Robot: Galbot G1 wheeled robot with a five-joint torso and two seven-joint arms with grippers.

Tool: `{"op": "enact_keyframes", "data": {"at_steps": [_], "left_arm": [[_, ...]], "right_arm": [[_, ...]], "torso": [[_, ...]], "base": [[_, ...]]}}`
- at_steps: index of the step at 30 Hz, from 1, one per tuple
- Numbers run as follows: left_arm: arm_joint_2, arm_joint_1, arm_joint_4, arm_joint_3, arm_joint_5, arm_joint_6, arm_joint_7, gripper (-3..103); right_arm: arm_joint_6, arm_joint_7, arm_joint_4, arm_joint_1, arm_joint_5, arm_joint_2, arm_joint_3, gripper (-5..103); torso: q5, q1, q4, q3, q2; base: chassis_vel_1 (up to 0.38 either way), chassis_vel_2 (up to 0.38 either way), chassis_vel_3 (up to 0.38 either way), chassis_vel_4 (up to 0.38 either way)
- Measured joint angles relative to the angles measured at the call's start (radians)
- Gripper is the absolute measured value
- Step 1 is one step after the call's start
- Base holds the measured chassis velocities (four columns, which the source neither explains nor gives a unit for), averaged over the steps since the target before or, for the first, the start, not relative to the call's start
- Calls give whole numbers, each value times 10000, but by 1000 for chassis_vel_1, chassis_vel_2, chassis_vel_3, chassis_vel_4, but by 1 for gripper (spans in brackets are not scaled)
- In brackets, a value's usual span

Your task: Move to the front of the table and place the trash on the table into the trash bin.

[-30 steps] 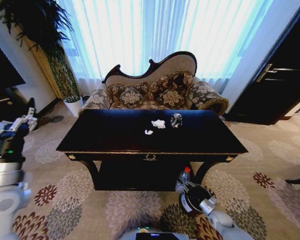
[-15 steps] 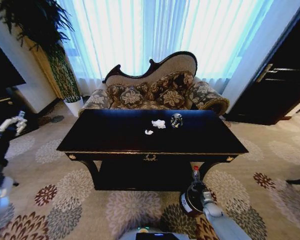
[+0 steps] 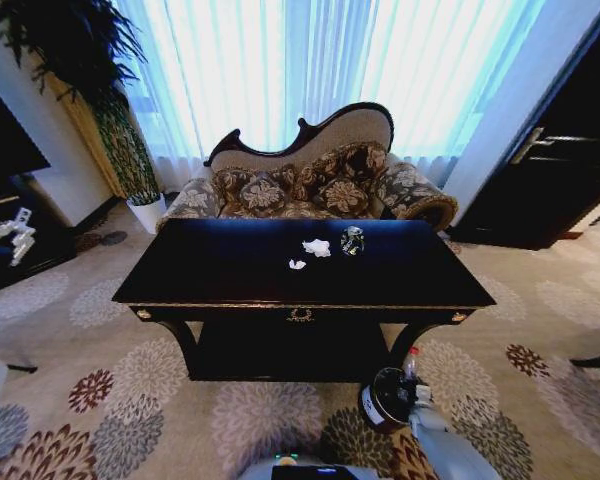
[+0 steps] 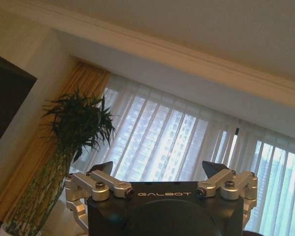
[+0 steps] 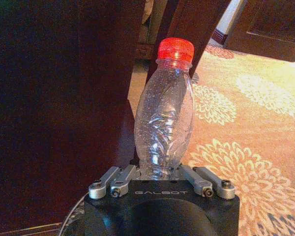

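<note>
Right tool [image 5: 160,173]: clamping a clear crinkled plastic bottle with a red cap [image 5: 165,118], just above the small round dark brown trash bin [image 3: 385,399].
Left tool [image 4: 160,172]: spreading wide, raised at far left.
White paper wads [image 3: 316,247]: sitting on the dark glossy wooden worktop [image 3: 230,270].

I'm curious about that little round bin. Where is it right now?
In the head view the trash bin stands on the carpet low on the robot's right, by the table's front right leg, with the right gripper holding a clear bottle beside it.
</note>
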Motion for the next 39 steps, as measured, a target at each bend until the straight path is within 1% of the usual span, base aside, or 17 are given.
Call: {"op": "enact_keyframes", "data": {"at_steps": [9,12,14,15,16,17,18,20,23,26,28,29,31,33,34,37,39], "left_arm": [[48,192,7,-454,-294,-62,78,100],[9,183,13,-334,-282,-70,88,100],[-3,174,15,-273,-268,-71,88,100],[-11,167,16,-221,-251,-70,88,100],[-46,158,17,-56,-166,-70,88,100],[-74,158,18,41,-122,-71,87,100],[-116,158,19,177,-59,-70,87,100],[-145,158,22,266,-13,-71,86,100],[-174,120,24,555,157,-65,77,100],[-159,91,26,625,188,-57,77,100],[-151,43,28,708,198,-50,75,100],[-151,43,28,708,198,-50,75,100],[-169,-7,28,806,199,-48,74,100],[-210,-82,29,963,201,-49,50,100],[-210,-82,29,963,201,-49,50,100],[-328,-203,30,1463,253,94,-387,100],[-357,-220,31,1570,339,139,-482,100]], "right_arm": [[-28,-31,-360,190,-340,-80,114,22],[-88,-56,-222,48,-421,-56,135,33],[-89,-85,-170,-4,-433,-57,144,33],[-89,-110,-131,-42,-446,-56,151,44],[-84,-217,-20,-160,-511,-66,170,49],[-76,-282,47,-229,-533,-78,173,49],[-74,-374,172,-331,-529,-88,174,60],[-74,-419,258,-389,-517,-87,174,60],[-208,-492,753,-692,-242,-31,122,76],[-316,-491,1062,-883,-81,14,87,82],[-362,-476,1526,-1148,35,89,75,92],[-362,-476,1526,-1148,35,89,75,92],[-414,-453,2315,-1620,178,150,74,99],[-514,-395,3242,-2270,360,154,58,100],[-514,-395,3242,-2270,360,154,58,100],[-555,-306,4622,-3321,549,-64,-18,100],[-527,-308,4951,-3571,562,-154,-15,100]], "torso": [[-1,-1,-1,-1,0],[0,0,0,0,0],[-1,0,0,0,0],[-1,0,0,-1,0],[1,0,-1,-1,1],[1,0,-1,-1,1],[-2,0,-1,0,1],[-2,0,-1,-1,0],[0,0,0,0,0],[0,0,-1,0,0],[-1,0,0,-1,0],[-1,0,0,-1,0],[1,0,2,0,0],[0,0,2,-1,0],[0,0,2,-1,0],[1,-1,-2,-1,1],[-5,-1,-1,-1,1]], "base": [[0,0,0,0],[0,0,0,0],[0,0,0,0],[0,0,0,0],[0,0,0,0],[0,0,0,0],[0,0,0,0],[0,0,0,0],[0,0,0,0],[0,0,0,0],[0,0,0,0],[0,0,0,0],[0,0,0,0],[0,0,0,0],[0,0,0,0],[0,0,0,0],[0,0,0,0]]}}
